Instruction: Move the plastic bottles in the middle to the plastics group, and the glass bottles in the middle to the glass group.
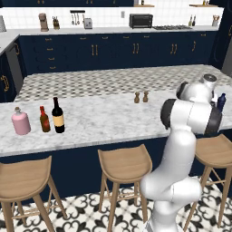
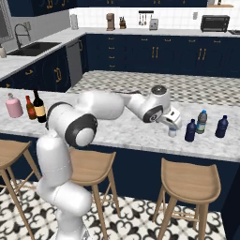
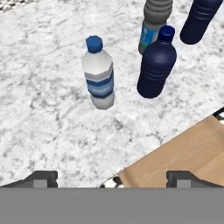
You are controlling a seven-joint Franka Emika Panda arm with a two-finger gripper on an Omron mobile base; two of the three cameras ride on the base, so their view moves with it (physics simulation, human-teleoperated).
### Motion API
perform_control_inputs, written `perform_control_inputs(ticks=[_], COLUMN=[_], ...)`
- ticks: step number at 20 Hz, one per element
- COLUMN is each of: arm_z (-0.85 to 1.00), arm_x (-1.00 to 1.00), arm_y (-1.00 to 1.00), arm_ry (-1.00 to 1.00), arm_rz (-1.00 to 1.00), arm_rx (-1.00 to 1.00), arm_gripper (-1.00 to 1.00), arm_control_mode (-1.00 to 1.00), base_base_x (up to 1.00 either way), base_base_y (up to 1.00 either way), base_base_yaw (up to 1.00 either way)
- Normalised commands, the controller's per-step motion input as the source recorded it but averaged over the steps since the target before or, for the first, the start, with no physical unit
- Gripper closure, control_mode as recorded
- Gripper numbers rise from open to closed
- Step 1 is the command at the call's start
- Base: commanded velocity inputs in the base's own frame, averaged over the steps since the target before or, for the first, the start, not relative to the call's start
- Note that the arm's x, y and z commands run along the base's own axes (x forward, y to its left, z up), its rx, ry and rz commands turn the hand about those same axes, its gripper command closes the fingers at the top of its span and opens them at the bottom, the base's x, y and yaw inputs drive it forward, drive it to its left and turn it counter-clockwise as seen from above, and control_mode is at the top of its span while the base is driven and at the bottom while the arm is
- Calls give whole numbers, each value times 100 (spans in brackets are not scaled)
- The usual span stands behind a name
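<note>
My gripper [image 3: 112, 177] is open and hangs above the counter's front edge, its fingers [image 3: 41, 177] apart with nothing between them. Just ahead stands a clear plastic bottle [image 3: 98, 74] with a blue label, upright and free; it stands under the gripper [image 2: 172, 123] as a small pale bottle [image 2: 172, 132]. Right of it stand a dark navy bottle [image 3: 156, 65], a greyish clear bottle [image 3: 155, 22] and another dark blue bottle [image 3: 199, 19]. Far left on the counter, the tall black wine bottle [image 1: 57, 115] stands beside the brown red-topped bottle [image 1: 44, 119] and pink jug [image 1: 21, 121].
Wooden stools [image 1: 124, 158] line the marble counter's [image 1: 104, 122] near side, one right below the gripper [image 3: 183, 153]. Two small shakers [image 1: 141, 97] stand at the counter's back middle. The arm [image 2: 103, 105] reaches across the counter to the right.
</note>
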Motion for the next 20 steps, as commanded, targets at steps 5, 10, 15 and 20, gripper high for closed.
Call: perform_control_inputs(ticks=[5, 10, 15, 20], arm_z=[0, 44, 62, 58], arm_x=[-100, -93, -100, -100], arm_y=[14, 42, 45, 48], arm_ry=[-1, -1, -5, -11], arm_rz=[21, 18, 22, 27], arm_rx=[0, -11, -15, -16], arm_gripper=[-100, -100, -100, -100], arm_control_mode=[-100, -100, -100, -100], base_base_x=[0, 0, 0, 0], base_base_y=[0, 0, 0, 0], base_base_yaw=[0, 0, 0, 0])
